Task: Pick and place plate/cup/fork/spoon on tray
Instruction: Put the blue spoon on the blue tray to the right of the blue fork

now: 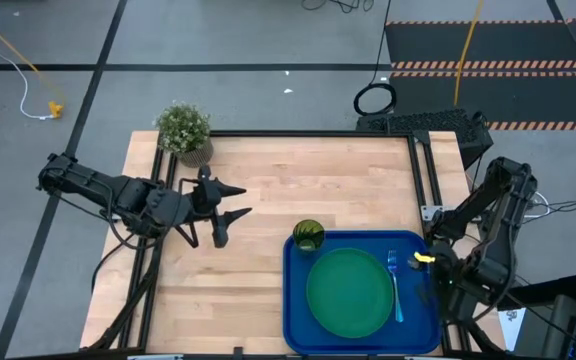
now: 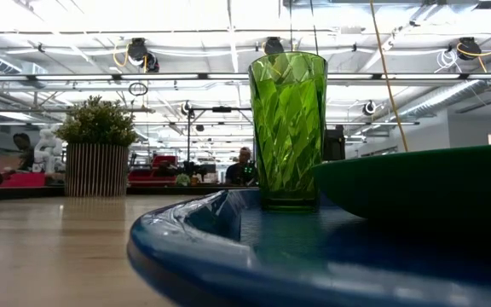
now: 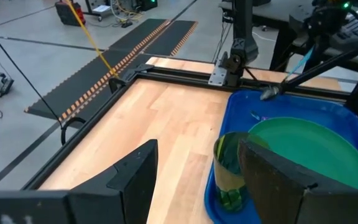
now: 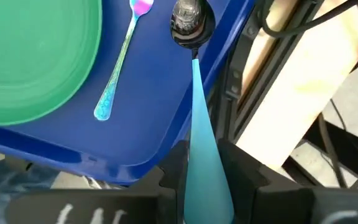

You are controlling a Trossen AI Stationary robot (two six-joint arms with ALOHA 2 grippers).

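Holding the spoon [image 4: 194,93] by its light-blue handle, the right gripper [image 4: 199,163] sits at the lower right of the high view, over the right rim of the tray [image 1: 298,300]; its fingers are clenched on the handle, and the spoon's dark oval bowl hangs above the tray's right edge, whether touching it or not cannot be told. The tray lies at the lower centre-right of the high view, on the wooden table [image 1: 268,200]. The plate [image 1: 350,291] rests flat in the tray's middle. The cup [image 1: 308,236] stands upright in the tray's upper left corner, just beside the plate; in the low view it rises at frame centre with the plate's rim to its right. The fork [image 1: 395,288] lies in the tray along the plate's right side, pronged tip toward the top of the frame, between the plate and the spoon. The left gripper [image 1: 231,220] hangs over bare table at centre left of the high view, well apart from the tray, fingers spread and released, grasping nothing. A potted plant [image 1: 184,130] stands at the table's upper left corner. In the low view a person [image 2: 244,166] shows far off in the room behind.
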